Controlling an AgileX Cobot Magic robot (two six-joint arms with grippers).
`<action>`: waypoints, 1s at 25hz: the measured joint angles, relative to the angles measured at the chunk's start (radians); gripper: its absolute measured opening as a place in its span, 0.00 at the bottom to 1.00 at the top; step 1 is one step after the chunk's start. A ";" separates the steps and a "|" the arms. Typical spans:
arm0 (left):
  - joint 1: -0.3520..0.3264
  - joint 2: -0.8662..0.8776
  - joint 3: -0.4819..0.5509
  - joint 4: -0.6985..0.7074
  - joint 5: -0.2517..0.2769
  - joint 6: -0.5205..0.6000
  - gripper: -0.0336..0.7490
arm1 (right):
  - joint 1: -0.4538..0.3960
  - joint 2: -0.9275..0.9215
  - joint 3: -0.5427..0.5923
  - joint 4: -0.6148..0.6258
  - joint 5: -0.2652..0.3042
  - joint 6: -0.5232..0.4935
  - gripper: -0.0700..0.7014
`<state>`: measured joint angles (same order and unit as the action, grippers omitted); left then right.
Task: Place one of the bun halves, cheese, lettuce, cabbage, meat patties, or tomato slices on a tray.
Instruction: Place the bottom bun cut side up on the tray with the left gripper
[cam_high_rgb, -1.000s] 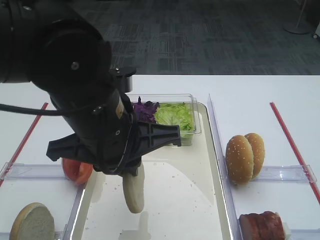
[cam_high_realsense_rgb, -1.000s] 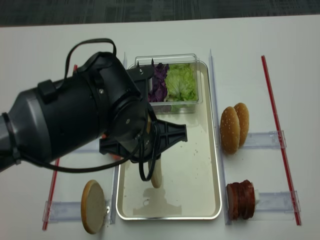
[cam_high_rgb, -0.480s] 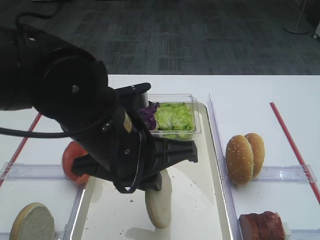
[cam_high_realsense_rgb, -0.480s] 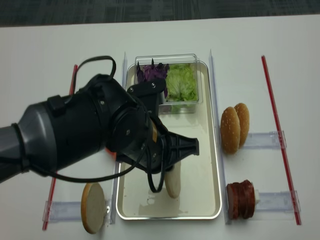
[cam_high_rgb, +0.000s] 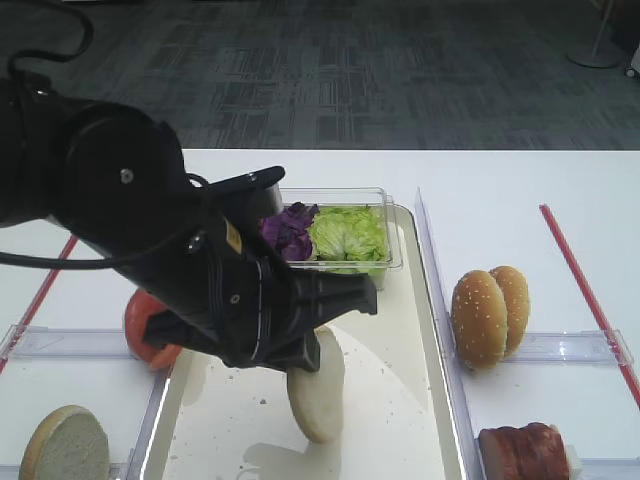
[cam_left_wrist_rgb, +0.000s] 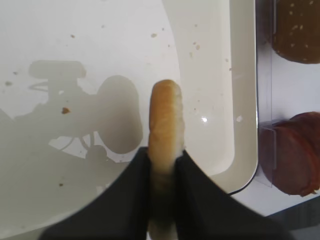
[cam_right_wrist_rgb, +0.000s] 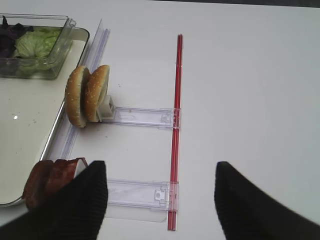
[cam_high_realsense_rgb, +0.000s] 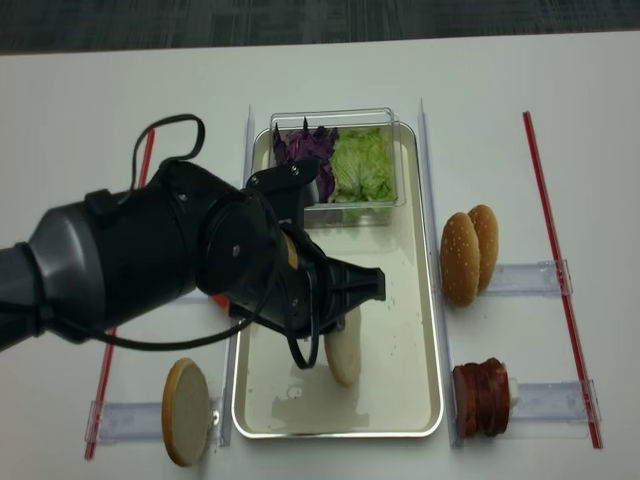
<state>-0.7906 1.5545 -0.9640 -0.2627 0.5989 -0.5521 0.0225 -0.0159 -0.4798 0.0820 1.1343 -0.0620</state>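
A flat bun half (cam_high_rgb: 318, 385) with a light-tan crust (cam_left_wrist_rgb: 165, 120) stands on edge between the fingers of my left gripper (cam_left_wrist_rgb: 164, 165), which is shut on it. It hangs low over the middle of the cream-white tray (cam_high_rgb: 390, 400), its shadow falling on the tray floor (cam_high_realsense_rgb: 390, 380). The big black left arm hides part of the tray in both high views. My right gripper (cam_right_wrist_rgb: 160, 200) is open and holds nothing, over the bare table to the right of the tray (cam_right_wrist_rgb: 25, 125). The cheese is out of view.
A clear tub holds lettuce (cam_high_rgb: 348, 232) and purple cabbage (cam_high_rgb: 288, 228) at the tray's far end. Tomato slices (cam_high_rgb: 145, 325) and another bun half (cam_high_rgb: 65, 445) stand left of the tray. Sesame buns (cam_high_rgb: 490, 315) and meat patties (cam_high_rgb: 525, 452) stand right, before a red strip (cam_right_wrist_rgb: 175, 125).
The left arm has carried the bun half to the right, from the tray's left part to its middle. Over the last half second it has barely shifted. The grip is unchanged.
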 joint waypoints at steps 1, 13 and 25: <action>0.006 0.004 0.000 -0.025 -0.005 0.029 0.14 | 0.000 0.000 0.000 0.000 0.000 0.000 0.72; 0.056 0.094 0.000 -0.285 -0.010 0.306 0.14 | 0.000 0.000 0.000 0.000 0.000 0.000 0.72; 0.106 0.139 0.037 -0.391 -0.002 0.415 0.14 | 0.000 0.000 0.000 0.000 0.000 0.000 0.72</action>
<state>-0.6849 1.6934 -0.9268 -0.6541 0.5971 -0.1374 0.0225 -0.0159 -0.4798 0.0820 1.1343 -0.0620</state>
